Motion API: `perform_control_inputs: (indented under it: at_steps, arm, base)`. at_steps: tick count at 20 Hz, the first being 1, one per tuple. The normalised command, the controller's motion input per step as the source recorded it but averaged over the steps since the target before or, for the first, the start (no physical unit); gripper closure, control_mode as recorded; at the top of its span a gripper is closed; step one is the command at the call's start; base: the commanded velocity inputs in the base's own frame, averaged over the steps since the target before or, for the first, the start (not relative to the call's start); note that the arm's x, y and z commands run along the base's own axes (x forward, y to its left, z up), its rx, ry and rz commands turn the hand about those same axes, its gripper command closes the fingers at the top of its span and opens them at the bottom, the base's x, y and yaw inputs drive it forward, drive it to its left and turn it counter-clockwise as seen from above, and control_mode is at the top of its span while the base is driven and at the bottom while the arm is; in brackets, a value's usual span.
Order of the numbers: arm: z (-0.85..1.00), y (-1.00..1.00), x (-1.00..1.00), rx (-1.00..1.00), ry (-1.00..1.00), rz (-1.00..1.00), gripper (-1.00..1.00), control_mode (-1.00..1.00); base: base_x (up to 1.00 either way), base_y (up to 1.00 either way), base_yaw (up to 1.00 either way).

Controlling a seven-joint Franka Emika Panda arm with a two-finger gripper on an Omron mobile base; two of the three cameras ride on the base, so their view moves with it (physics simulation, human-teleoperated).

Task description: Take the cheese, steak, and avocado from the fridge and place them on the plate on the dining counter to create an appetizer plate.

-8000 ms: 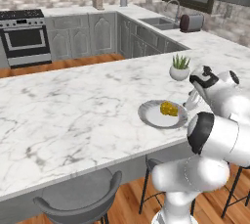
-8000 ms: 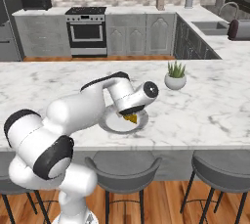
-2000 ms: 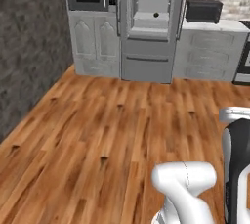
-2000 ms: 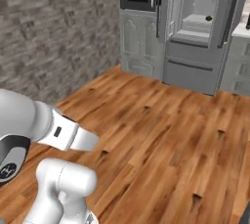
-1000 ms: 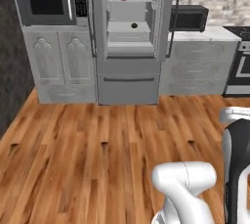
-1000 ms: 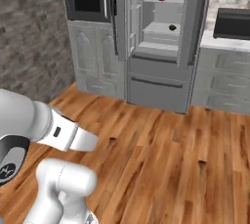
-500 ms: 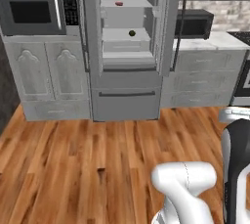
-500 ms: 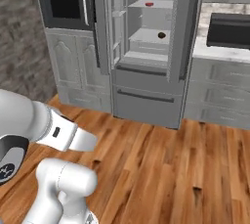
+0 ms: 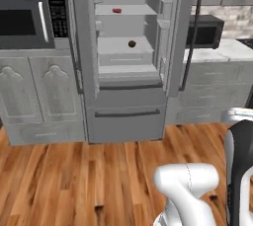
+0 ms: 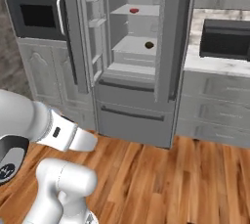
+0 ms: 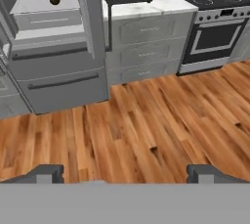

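Observation:
The fridge (image 9: 126, 121) stands straight ahead with both upper doors swung open. A small red steak (image 9: 117, 10) lies on its upper shelf, and a dark round avocado (image 9: 132, 44) sits on the shelf below. From the right side the fridge (image 10: 132, 115) shows the same steak (image 10: 134, 10) and avocado (image 10: 149, 45). In the hand view my gripper (image 11: 125, 173) is open over the wood floor, well short of the fridge (image 11: 58, 86), with nothing between its fingertips (image 11: 46, 172). The avocado (image 11: 54, 0) appears at the top left there. The cheese, plate and dining counter are out of view.
A built-in microwave (image 9: 24, 20) sits left of the fridge above grey cabinets. A black microwave (image 10: 227, 39) rests on the counter to the right, and a stove (image 11: 217, 27) stands further right. Wood floor (image 11: 146, 125) lies between me and the fridge.
The whole scene has shifted: the base has driven nearer the fridge, which now looms larger. Steak and avocado keep their shelves. The gripper stays open.

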Motion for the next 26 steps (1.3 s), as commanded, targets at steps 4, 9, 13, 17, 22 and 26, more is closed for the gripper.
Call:
perform_control_inputs:
  at_steps: [4, 9, 13, 17, 22, 26]
  arm:
    - [0.0, 0.0, 0.0, 0.0, 0.0, 0.0, -1.0, 1.0]
    - [0.0, 0.0, 0.0, 0.0, 0.0, 0.0, -1.0, 1.0]
    - [0.0, 0.0, 0.0, 0.0, 0.0, 0.0, -1.0, 1.0]
    - [0.0, 0.0, 0.0, 0.0, 0.0, 0.0, -1.0, 1.0]
    - [0.0, 0.0, 0.0, 0.0, 0.0, 0.0, -1.0, 1.0]
    - [0.0, 0.0, 0.0, 0.0, 0.0, 0.0, -1.0, 1.0]
  base:
    - [0.96, 0.14, -0.07]
    - [0.86, 0.26, -0.08]
    - [0.67, 0.57, -0.09]
    - [0.33, 0.56, -0.09]
    - [0.0, 0.03, -0.02]
    - [0.0, -0.25, 0.0]
